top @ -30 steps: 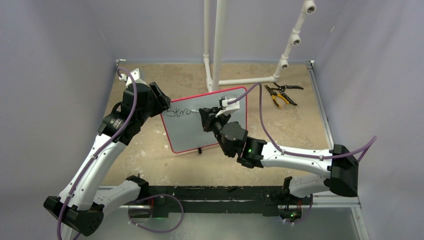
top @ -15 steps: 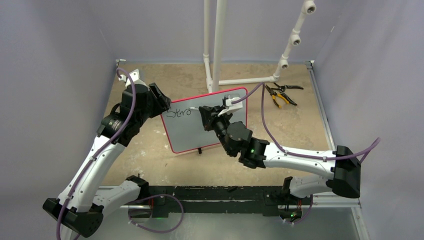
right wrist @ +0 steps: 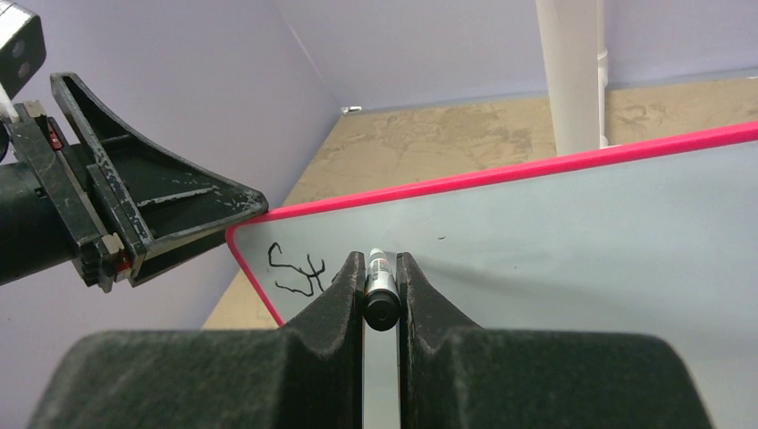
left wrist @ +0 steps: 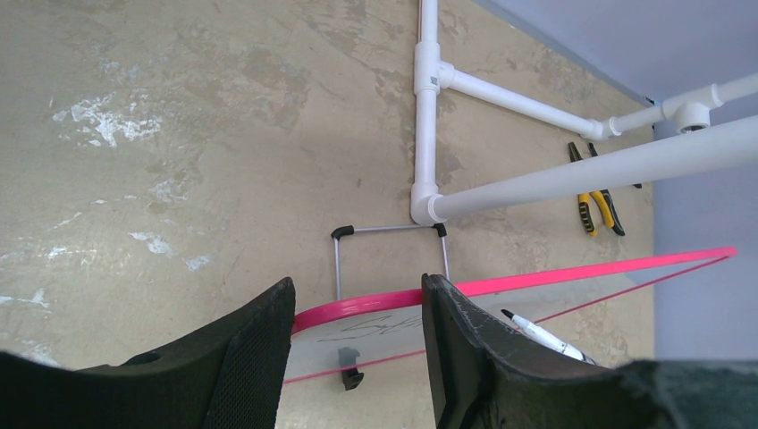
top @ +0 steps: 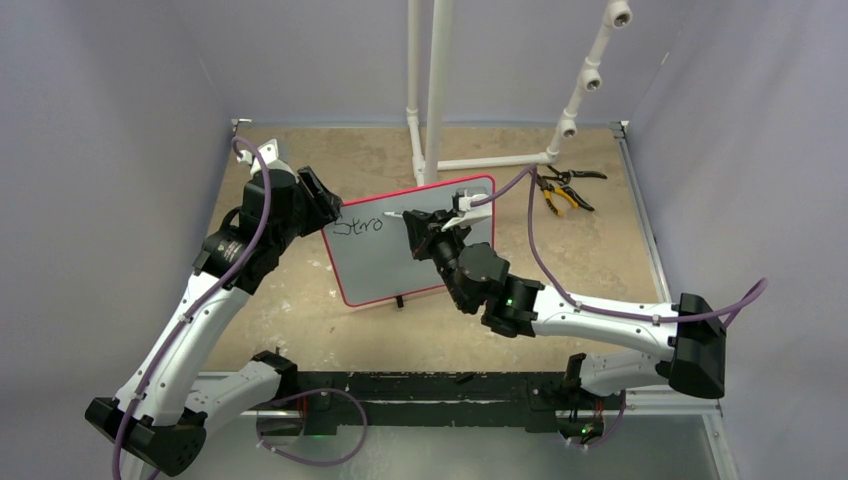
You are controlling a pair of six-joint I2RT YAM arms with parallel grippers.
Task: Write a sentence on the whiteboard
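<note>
Whiteboard (top: pixel 385 265) stands tilted on its feet near the middle of the counter (top: pixel 300 310), in front of a white pipe frame (top: pixel 437 90). Left claw (top: pixel 328 208) grips the board's upper left corner: in the left wrist view the red rim runs from one finger to the other. Right claw (right wrist: pixel 380 264) is closed on a marker (right wrist: pixel 380 290), which is pinched between both pads and points at the board face. The tip sits just right of the writing; contact with the surface cannot be confirmed. Only the first letters of the sentence (top: pixel 358 225) are written, along the board's top left. Pliers (top: pixel 560 190) lie at the far right of the counter, well apart from the board.
</note>
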